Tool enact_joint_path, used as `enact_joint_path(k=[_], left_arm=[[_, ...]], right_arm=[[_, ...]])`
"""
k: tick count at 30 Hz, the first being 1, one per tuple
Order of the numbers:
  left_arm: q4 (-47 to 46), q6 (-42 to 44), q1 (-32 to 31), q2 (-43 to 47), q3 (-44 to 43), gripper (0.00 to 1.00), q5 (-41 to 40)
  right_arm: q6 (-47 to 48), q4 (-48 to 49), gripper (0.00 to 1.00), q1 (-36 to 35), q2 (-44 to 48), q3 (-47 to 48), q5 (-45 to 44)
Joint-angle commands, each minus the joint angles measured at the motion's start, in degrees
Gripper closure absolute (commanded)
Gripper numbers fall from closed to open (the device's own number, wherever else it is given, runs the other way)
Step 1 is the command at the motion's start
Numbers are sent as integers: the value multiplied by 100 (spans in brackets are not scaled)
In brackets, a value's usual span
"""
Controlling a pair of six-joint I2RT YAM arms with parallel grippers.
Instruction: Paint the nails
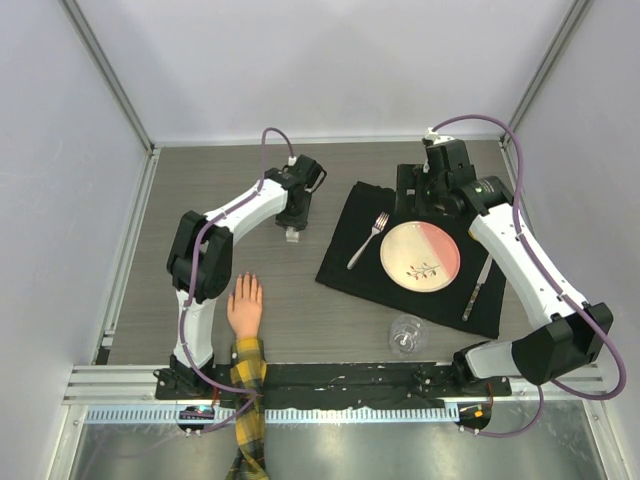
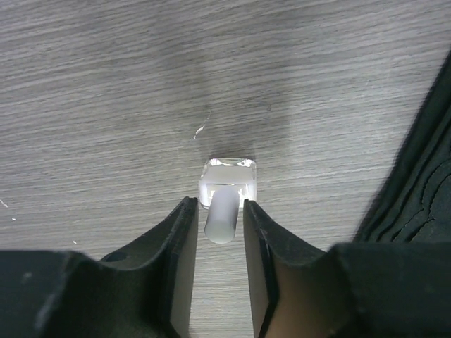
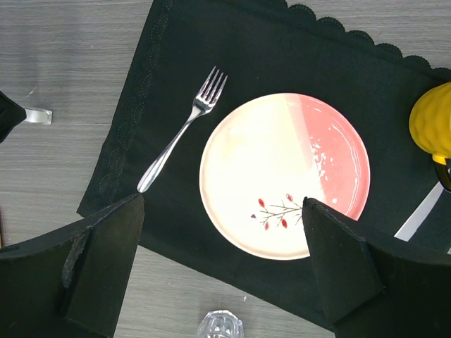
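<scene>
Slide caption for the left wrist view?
Left gripper straddling the pale cap of a small clear bottle on grey woodgrain table.

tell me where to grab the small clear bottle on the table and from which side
Grip the pale round cap, coming from straight above and closing on opposite sides. The bottle stands upright on its square clear base, so the cap is the narrow top part; the left pincer straddles it.

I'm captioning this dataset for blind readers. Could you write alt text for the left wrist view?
The left gripper has its two black fingers close on either side of the white cap of a small clear bottle standing on a grey wood-grain table; a black placemat edges in at right.
</scene>
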State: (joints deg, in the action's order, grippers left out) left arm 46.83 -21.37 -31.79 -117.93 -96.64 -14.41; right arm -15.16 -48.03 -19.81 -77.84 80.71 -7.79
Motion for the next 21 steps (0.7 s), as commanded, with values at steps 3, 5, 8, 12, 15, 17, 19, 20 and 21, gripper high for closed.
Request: enact_joint_path(k=[3,5,8,12,15,17,19,20,21], left_arm=[[81,106,15,-64,-241,70,-44],[63,124,15,-72,-241,78,-44],[238,194,15,-46,-372,100,9],[721,124,6,243,-767,100,464],[1170,-34,15,638,-1189,100,1403],[944,-174,15,1198,-990,100,2306],[758,-367,15,1587,-569,100,2522],[671,-464,6,1893,-479,100,2644],[705,-700,6,1975,-452,100,2680]], right_arm=[[-49,180,2,-23,-38,-20,76],[-40,180,2,-23,-47,-37,85],[4,163,2,-23,-73,-20,128],[354,171,2,-31,-82,42,1004],[523,661,2,-31,50,-213,2060],[418,856,2,-31,15,-301,2918],[303,1111,7,-31,-73,-310,3545],[242,1242,8,-66,-56,-345,3974],[267,1470,8,-119,75,-441,4004]])
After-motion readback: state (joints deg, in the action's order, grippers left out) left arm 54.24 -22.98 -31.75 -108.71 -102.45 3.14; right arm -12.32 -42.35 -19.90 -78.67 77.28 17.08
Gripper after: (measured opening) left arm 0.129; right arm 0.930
